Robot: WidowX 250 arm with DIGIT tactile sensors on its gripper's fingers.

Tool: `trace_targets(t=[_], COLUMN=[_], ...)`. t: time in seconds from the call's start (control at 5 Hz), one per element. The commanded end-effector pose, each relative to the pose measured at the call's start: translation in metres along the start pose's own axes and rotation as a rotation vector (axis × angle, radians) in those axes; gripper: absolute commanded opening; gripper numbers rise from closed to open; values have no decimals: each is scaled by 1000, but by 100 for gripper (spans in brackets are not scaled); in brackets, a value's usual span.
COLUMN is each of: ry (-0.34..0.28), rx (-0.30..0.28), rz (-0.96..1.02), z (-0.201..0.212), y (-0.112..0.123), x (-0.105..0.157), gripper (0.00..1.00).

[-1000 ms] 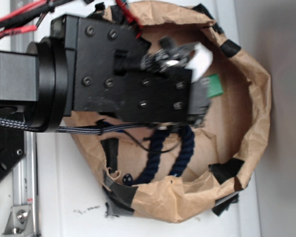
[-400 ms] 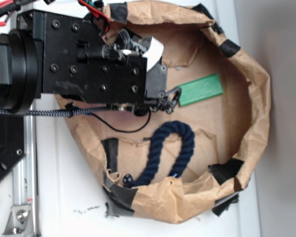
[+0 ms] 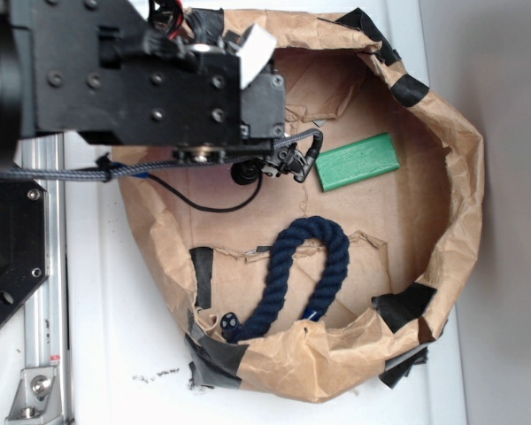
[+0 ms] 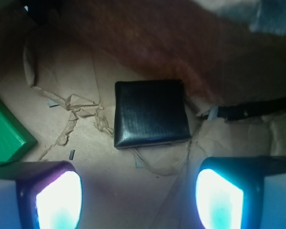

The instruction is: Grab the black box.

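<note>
In the wrist view the black box [image 4: 150, 113] lies flat on the brown paper, a square glossy box seen from above. My gripper [image 4: 138, 195] is open above the paper, and the box sits just ahead of the gap between the two fingers [image 4: 57, 198], apart from both. Nothing is between the fingers. In the exterior view the black arm body [image 3: 159, 88] covers the top-left of the paper nest, hiding the box and the fingertips.
A green block [image 3: 358, 162] lies right of the arm; its corner [image 4: 7, 133] shows left of the box. A dark navy rope [image 3: 305, 274] curls lower down. The crumpled paper wall [image 3: 465, 204] with black tape patches [image 3: 407, 305] rings everything. A metal rail [image 3: 44, 354] runs along the left.
The arm has moved up and to the left in the exterior view, uncovering the whole green block and the rope's loop.
</note>
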State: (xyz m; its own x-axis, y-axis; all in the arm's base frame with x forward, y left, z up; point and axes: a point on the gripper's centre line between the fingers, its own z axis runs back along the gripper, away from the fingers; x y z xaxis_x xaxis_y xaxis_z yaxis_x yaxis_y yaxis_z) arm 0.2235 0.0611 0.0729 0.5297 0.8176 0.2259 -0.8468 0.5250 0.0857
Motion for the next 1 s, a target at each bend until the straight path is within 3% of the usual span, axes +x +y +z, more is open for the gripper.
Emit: trace_targets(t=[0.0, 0.4, 0.8], ry=[-102, -124, -99], rx=[11, 39, 40], rz=[-14, -38, -32], z=[4, -10, -16], y=[16, 22, 23], x=[19, 29, 32], gripper=[100, 100, 100])
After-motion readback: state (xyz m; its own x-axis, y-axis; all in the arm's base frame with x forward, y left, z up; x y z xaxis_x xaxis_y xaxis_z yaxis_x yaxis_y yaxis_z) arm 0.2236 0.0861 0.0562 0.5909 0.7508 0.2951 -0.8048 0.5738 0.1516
